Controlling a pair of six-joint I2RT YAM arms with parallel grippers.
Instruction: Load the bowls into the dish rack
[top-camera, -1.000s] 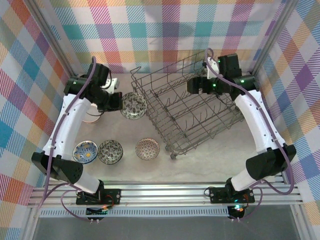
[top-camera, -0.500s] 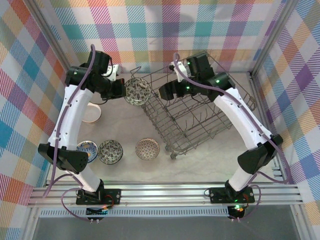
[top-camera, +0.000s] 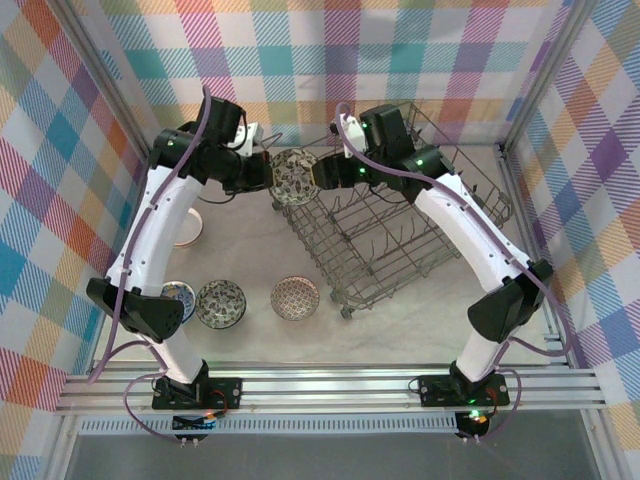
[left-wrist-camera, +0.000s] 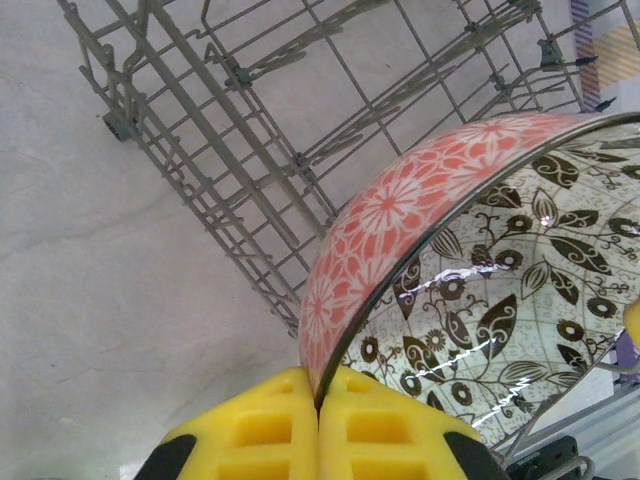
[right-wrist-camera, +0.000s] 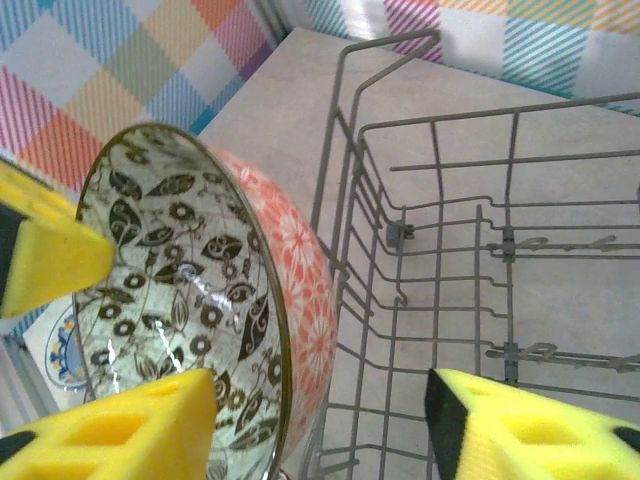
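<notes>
Yellow pads (left-wrist-camera: 250, 430) of your left gripper (left-wrist-camera: 320, 395) are pressed together on the rim of the held bowl (left-wrist-camera: 480, 300), pinching it from below. The bowl stands on edge. Its coral flowered outside curves away above the pads, and its dark leaf-print inside faces right of them.

Right gripper (right-wrist-camera: 315, 410): jaws partly spread and straddling the same bowl (right-wrist-camera: 180, 300). One pad (right-wrist-camera: 110, 425) sits in front of the leaf-print inside. The other pad is well clear of the coral outside, over the wire. Whether the nearer pad touches the glaze, you cannot tell.

From above, the two grippers (top-camera: 268, 172) (top-camera: 318, 178) face each other with the bowl (top-camera: 293, 175) between them.

Just beyond the right gripper's fingers is the dish rack (right-wrist-camera: 450, 230), grey wire. The bowl hangs over its side wall, at a corner; contact with the wire can't be judged.

Farther out, back toward the arm bases, these sit in a row on the table (top-camera: 400, 330):
- a blue-patterned bowl (top-camera: 180, 290), partly behind the left arm
- a dark floral bowl (top-camera: 221, 303)
- a red-patterned bowl (top-camera: 295, 297)
</notes>
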